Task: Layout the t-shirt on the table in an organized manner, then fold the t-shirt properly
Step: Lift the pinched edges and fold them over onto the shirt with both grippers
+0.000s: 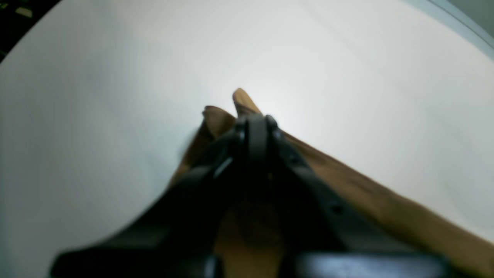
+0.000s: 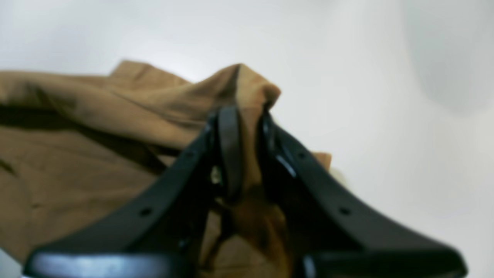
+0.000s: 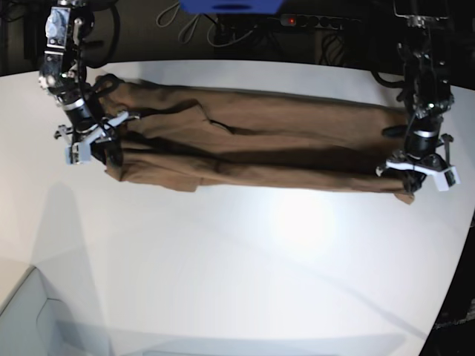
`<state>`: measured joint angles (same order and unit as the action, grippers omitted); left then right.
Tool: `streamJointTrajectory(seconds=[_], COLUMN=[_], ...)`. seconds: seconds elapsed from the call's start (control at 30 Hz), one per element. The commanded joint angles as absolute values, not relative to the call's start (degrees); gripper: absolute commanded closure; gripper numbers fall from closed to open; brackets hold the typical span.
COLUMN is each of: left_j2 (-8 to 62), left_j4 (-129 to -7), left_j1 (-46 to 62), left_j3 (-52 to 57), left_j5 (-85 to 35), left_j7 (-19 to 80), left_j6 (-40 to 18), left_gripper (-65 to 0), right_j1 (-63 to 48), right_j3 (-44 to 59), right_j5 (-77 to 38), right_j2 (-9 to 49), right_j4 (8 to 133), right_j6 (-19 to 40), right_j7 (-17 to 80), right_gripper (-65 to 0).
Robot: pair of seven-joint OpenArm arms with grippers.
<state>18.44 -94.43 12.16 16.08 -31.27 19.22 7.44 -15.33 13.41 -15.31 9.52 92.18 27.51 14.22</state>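
Observation:
The tan-brown t-shirt [image 3: 282,141] hangs stretched in a long folded band between my two grippers, over the far half of the white table [image 3: 223,282]. In the base view my left gripper [image 3: 410,187] is at the right, shut on the shirt's right end. My right gripper [image 3: 110,150] is at the left, shut on the other end. In the left wrist view, cloth [image 1: 386,200] pokes out past the closed left gripper [image 1: 254,121]. The right wrist view has a fold of shirt [image 2: 77,173] pinched in the right gripper [image 2: 247,116].
Dark cables and a power strip [image 3: 312,21] lie beyond the table's curved far edge, beside a blue object [image 3: 230,6]. The table's edge curves down the right side [image 3: 464,245]. A lower grey surface [image 3: 30,319] shows at the bottom left corner.

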Motion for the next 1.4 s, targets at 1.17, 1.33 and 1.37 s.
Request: streamJointTrajectory(seconds=[1.17, 1.33, 1.37], left_j2=[19.56, 19.74, 19.65], left_j4=[-86.55, -83.91, -83.91], left_j1=[17.98, 17.45, 17.36], left_j3=[18.15, 15.78, 15.78], left_j5=[-31.08, -31.08, -31.08], left_j7=[17.63, 21.05, 21.14], left_j6=[7.16, 7.16, 7.16], left_gripper=[-0.5, -0.5, -0.5], right_j1=[-15.87, -17.36, -17.36], right_j3=[16.66, 15.25, 14.81], right_j5=[-15.87, -15.87, -15.87], right_j2=[8.92, 10.33, 10.86], right_j4=[85.41, 85.32, 85.32], right_j6=[33.98, 33.98, 33.98], right_j7=[13.14, 13.32, 13.93], right_gripper=[-5.9, -5.9, -5.9])
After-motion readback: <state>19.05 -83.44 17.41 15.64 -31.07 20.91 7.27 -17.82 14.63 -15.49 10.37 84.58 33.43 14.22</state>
